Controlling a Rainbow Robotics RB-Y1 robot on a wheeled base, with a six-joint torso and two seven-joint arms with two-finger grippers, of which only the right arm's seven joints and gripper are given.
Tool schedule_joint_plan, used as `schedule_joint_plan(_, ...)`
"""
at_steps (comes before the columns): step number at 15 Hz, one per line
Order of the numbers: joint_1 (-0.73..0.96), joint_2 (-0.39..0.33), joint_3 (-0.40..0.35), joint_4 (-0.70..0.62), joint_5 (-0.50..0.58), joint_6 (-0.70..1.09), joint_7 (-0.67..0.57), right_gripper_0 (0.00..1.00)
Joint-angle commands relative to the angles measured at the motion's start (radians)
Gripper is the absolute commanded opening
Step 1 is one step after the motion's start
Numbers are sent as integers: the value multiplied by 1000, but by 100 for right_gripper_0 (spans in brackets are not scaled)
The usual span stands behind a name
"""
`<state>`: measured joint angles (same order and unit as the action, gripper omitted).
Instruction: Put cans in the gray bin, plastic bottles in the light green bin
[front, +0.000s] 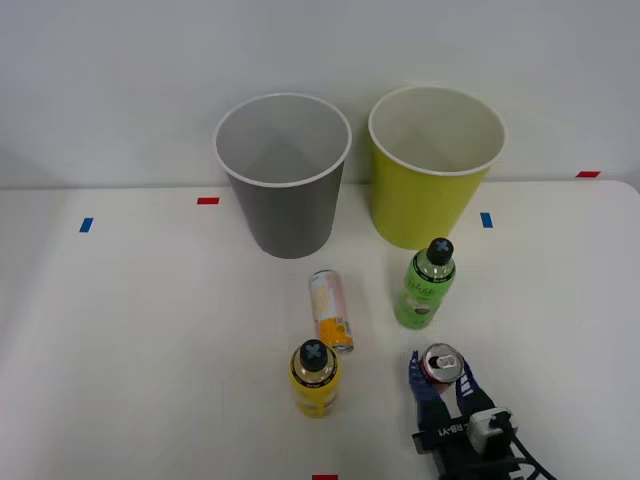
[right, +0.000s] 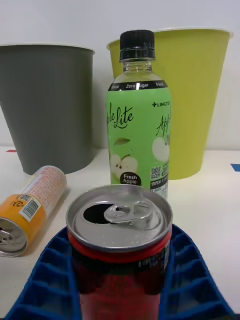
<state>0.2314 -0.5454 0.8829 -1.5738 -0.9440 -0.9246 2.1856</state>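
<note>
Where the pincer (front: 440, 381) brackets it, the red can (right: 119, 240) gapes opened.

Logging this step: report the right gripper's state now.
Right gripper: closed around the red can, which stands upright between its blue fingers.

Red can (right: 119, 260), blue ribbed fingers (right: 187, 275)

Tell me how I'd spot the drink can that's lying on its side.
Start at the gray bin at the back of the white table. Just in front of it lies the cream-white and orange can, between the yellow bottle and the green bottle. Everything else stands upright.
</note>
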Motion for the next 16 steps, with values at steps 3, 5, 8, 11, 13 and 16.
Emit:
schedule_joint_plan(3,20,8,-7,0,7,-37,0,0)
schedule_joint_plan(5,32,4,-7,0,19,-59,-4,0)
schedule_joint_plan(8,59,2,-4,0,37,-94,-12,0)
schedule_joint_plan(11,94,-4,-4,-22,62,-132,-20,0)
schedule_joint_plan(13,131,-31,-12,-94,62,-131,-27,0)
schedule_joint_plan(16,190,-100,-16,-221,60,-131,-40,0)
